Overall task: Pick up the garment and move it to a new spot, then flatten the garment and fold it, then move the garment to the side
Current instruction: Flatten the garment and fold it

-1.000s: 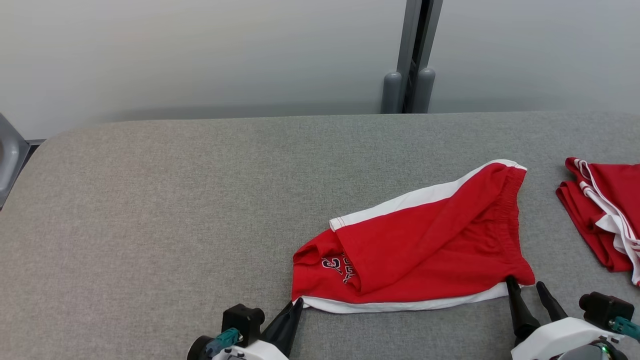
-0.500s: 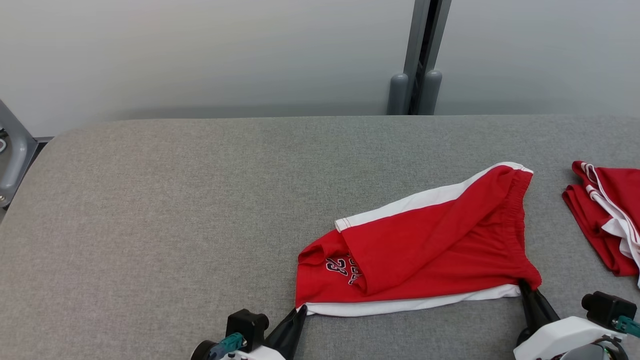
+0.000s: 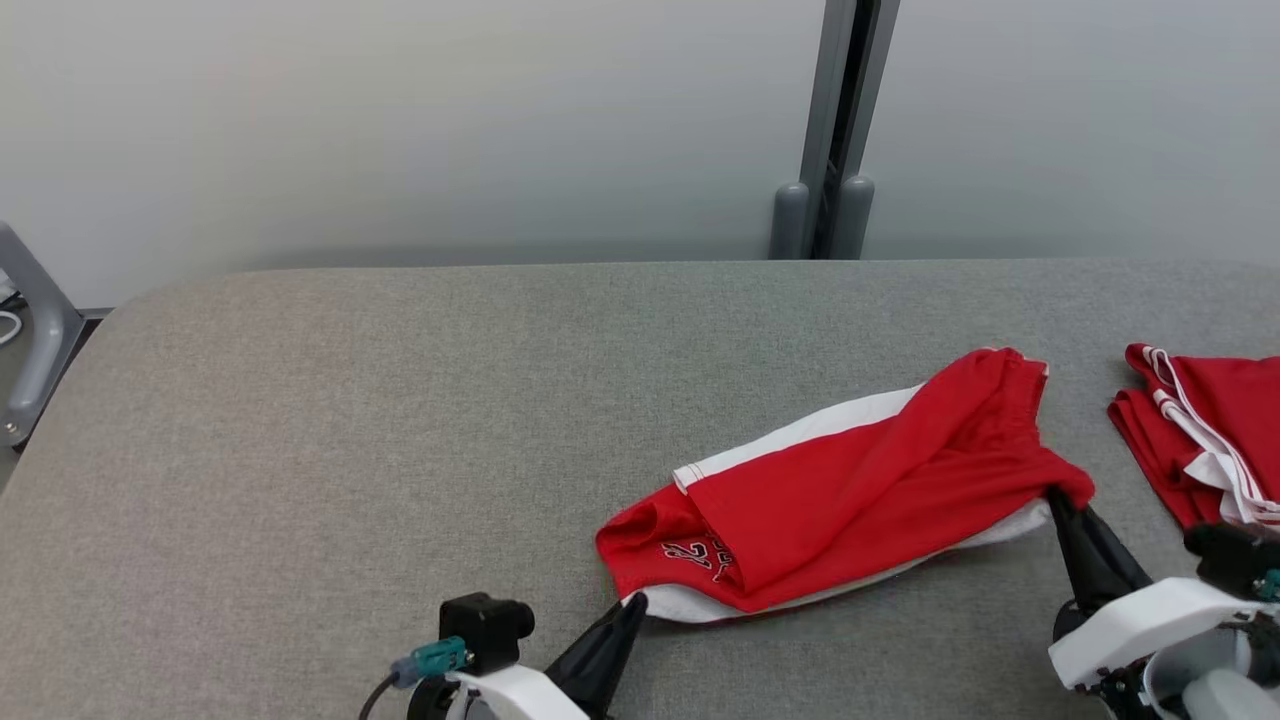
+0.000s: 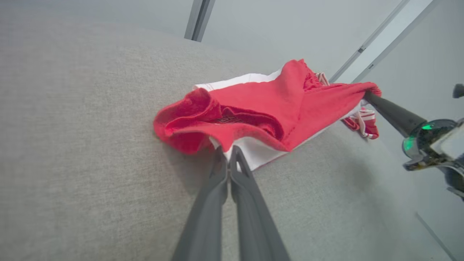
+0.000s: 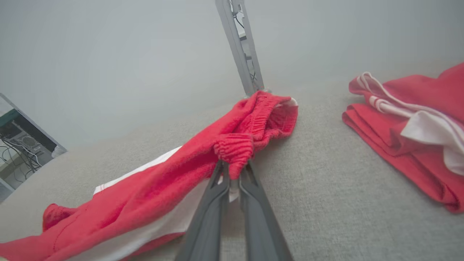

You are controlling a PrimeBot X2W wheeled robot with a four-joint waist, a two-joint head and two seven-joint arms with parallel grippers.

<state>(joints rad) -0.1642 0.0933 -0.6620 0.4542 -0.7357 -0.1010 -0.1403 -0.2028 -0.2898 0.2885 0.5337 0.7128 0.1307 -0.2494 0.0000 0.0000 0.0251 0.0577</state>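
Observation:
The garment [image 3: 850, 490] is a pair of red shorts with white side panels and a number print, lying crumpled on the grey table [image 3: 400, 400]. My left gripper [image 3: 632, 603] is shut on the white hem corner at the garment's near left [image 4: 235, 154]. My right gripper [image 3: 1055, 497] is shut on the red elastic waistband corner at the near right, which bunches over the fingertips [image 5: 233, 174]. The near edge of the garment [image 5: 152, 203] is lifted off the table between the two grippers, while its far part still rests on the surface.
A second red and white garment [image 3: 1210, 450] lies folded at the table's right edge, close to my right arm. A grey post [image 3: 825, 150] stands behind the table. A grey frame part [image 3: 35, 310] sits at the far left.
My right gripper has shut on the waistband corner. Both grippers have risen and pulled the garment's near edge up, so the fabric bunches. The camera has also shifted.

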